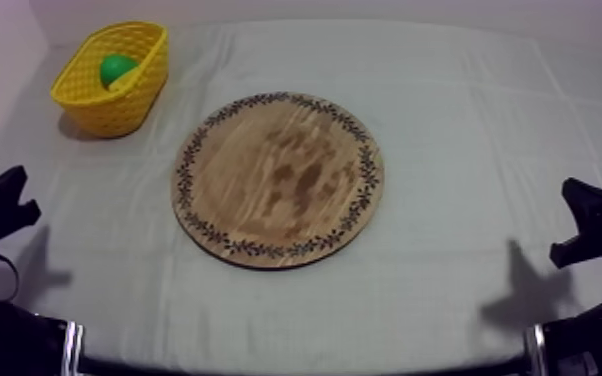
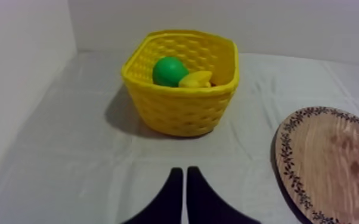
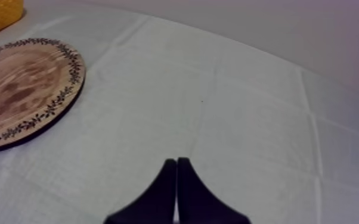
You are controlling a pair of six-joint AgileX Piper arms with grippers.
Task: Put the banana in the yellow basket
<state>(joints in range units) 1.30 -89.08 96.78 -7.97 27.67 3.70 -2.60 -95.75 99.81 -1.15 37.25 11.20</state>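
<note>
**Stock check: banana in basket, board bare, left arm still moving, right arm parked**

- Item 1, banana point(image 2: 197, 79): it is lying inside the yellow basket point(image 2: 182, 110), touching a green fruit point(image 2: 170, 70) on the side nearer the board. Only a short yellow length is showing above the rim.
- Item 2, wooden board point(image 1: 277, 180): it is sitting mid-table on the cloth point(image 1: 465, 120), well apart from the basket, and carrying nothing.
- Item 3, left gripper point(image 2: 183, 173): its fingers are lying together as a narrow wedge, holding nothing, and pointing toward the basket.
- Item 4, right gripper point(image 3: 176, 162): it is likewise pressed into a narrow wedge, holding nothing, over bare cloth beside the board.

Step in hand: I am judging the placing as done, so I am treating this as a check and not a grasp. Doing it well means confirming from the left wrist view that the banana is resting below the rim and not hanging over it, which is how it is looking, and ending with both arms low at their sides.

Heading: the showing part is running roughly across the basket, its blunt end toward the green fruit. The rest is hidden by the wall, so I am not committing to the full long axis.
</note>
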